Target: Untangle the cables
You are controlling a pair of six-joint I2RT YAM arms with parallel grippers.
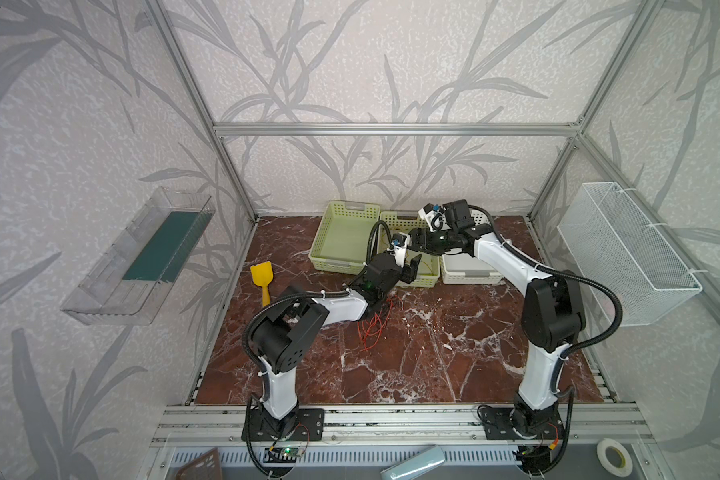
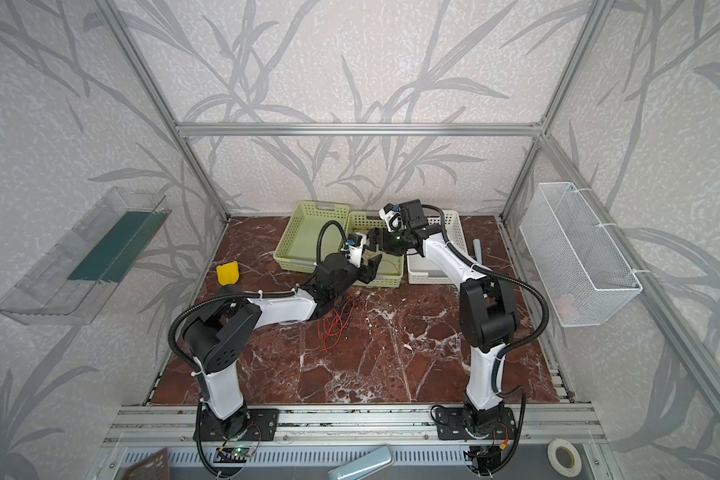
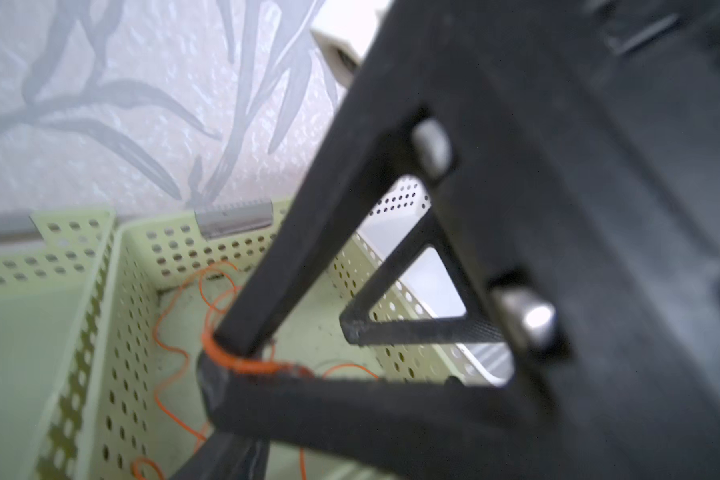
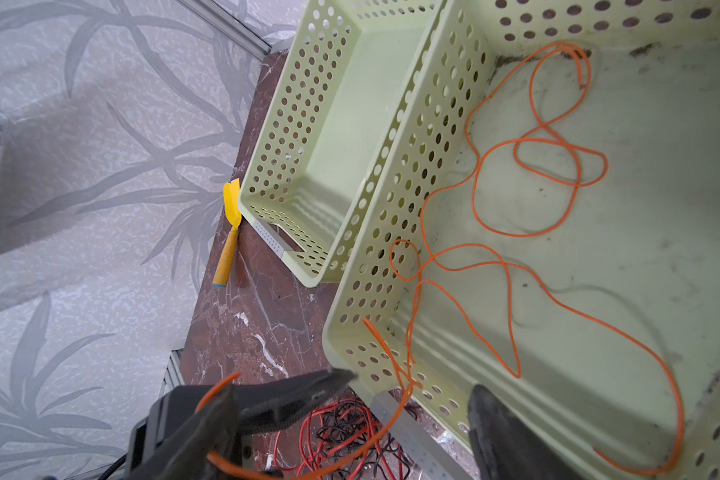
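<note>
Right tool wide open, nothing between its tips, over the middle basket at the desk's back edge. Left tool close beside it; cannot tell how wide, or holding what. Orange cable curled in that basket, tail up and looped over a tool's finger, above the heap of red cable and black cable on the desk, nearest the left arm. Tail plain from the right wrist, lost in both top views.

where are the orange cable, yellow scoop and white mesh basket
orange cable [image 4: 524, 235]: right wrist view, bottom of a loop
yellow scoop [image 1: 261, 273]: in a top view, its blade
white mesh basket [image 1: 607, 257]: in a top view, side mesh
</note>
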